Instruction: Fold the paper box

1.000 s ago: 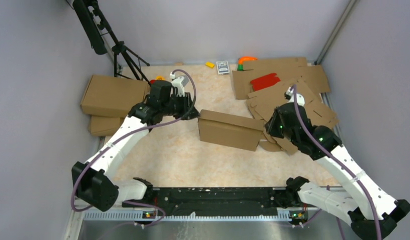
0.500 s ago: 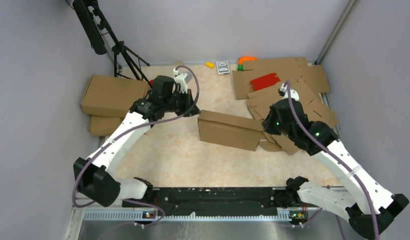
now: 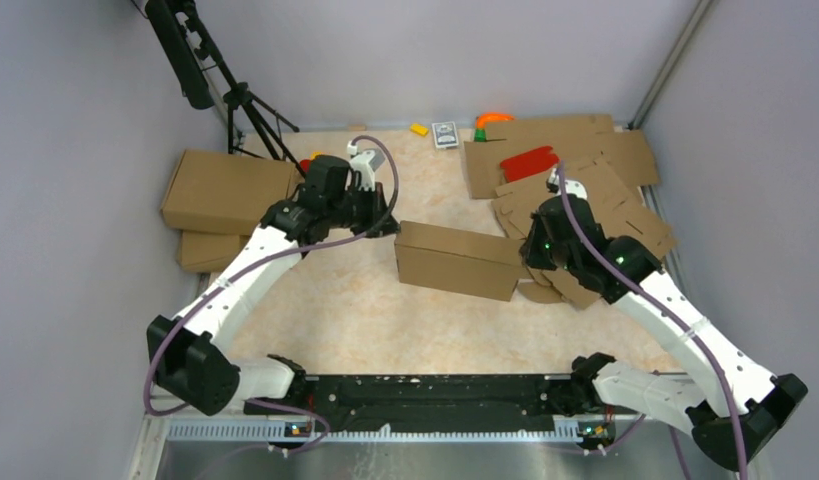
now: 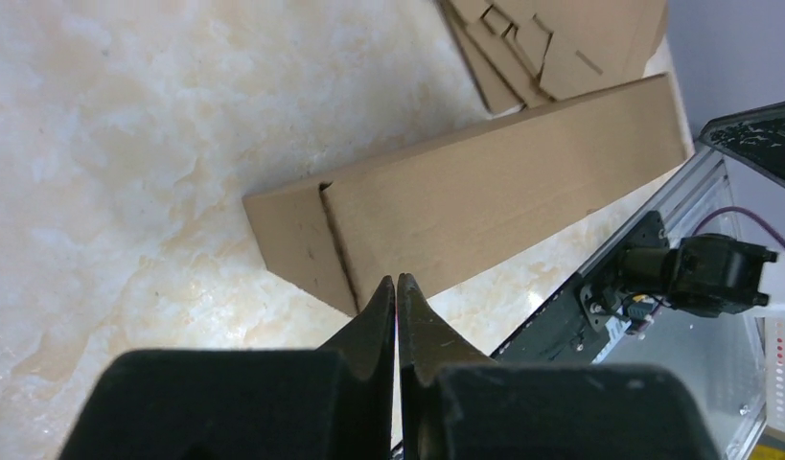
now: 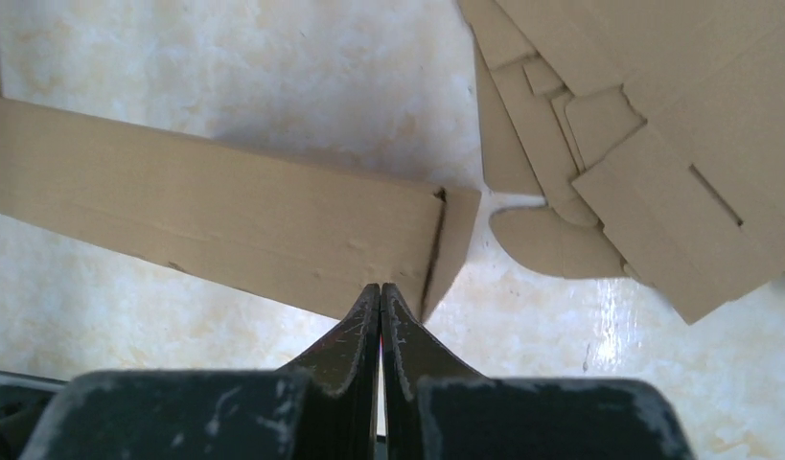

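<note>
Paper box (image 3: 455, 262): long axis left-right, right end slightly nearer.

The paper box (image 3: 455, 260) is plain brown and unprinted, with a darker seam line near each end. The table (image 3: 355, 310) is cream, marbled with peach veins. At two o'clock lie brown cardboard sheets (image 3: 625, 160) with one bright red piece (image 3: 530, 162) (an orange thing (image 3: 493, 119) shows at one o'clock). The left arm (image 3: 245, 275) and right arm (image 3: 675, 320) are white with black joints; the left gripper (image 4: 396, 280) and right gripper (image 5: 380, 286) are black
</note>
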Motion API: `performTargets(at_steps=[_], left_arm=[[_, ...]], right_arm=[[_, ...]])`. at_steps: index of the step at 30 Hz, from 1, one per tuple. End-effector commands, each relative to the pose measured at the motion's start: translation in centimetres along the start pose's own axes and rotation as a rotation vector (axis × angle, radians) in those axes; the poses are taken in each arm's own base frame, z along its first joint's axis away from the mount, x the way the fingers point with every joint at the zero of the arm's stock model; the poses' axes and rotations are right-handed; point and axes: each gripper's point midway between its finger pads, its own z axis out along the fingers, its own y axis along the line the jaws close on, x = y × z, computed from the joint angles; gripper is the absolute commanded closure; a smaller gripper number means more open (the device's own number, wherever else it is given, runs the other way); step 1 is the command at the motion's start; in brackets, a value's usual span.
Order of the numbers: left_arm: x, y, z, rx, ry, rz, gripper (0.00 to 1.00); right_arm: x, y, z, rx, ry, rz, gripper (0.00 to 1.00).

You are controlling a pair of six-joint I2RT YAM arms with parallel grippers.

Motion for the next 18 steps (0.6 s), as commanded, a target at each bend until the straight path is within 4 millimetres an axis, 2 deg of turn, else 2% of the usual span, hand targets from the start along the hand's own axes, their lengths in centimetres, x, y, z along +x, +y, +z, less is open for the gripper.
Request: performTargets(at_steps=[1,3,5,11,12,15,18], left_arm=[[-4.4,-2.9,-2.5,0.03,-0.078,0.078,1.0],[-4.5,-3.3,-2.5,0.043,-0.078,0.082,1.0],[-3.6,-2.8,-1.8,0.037,-0.058,0.071,1.0],[1.4,0.5,1.3,0.007,0.028,0.002,1.0],[2.0,0.9,1.6,-0.004,0.041,-0.006,1.0],[1.9,1.1,1.4,-0.019,0.039,0.001,1.0],[-0.9,-0.3,-0.2,-0.02,-0.011,0.042,1.0]], right_arm=[[-5.0,1.7,-2.9,-0.036,-0.099,-0.024,1.0],[-5.4,1.9,-3.2,-0.044,-0.108,-0.024,1.0],[-4.8,1.6,-2.6,-0.038,-0.1,-0.021,1.0],[1.4,-1.1,1.3,0.026,0.023,-0.015,1.0],[1.9,-1.4,1.6,0.033,0.034,-0.013,1.0],[1.1,-1.1,1.1,0.026,0.017,-0.015,1.0],[-1.5,0.0,-0.3,0.0,-0.037,-0.023,1.0]])
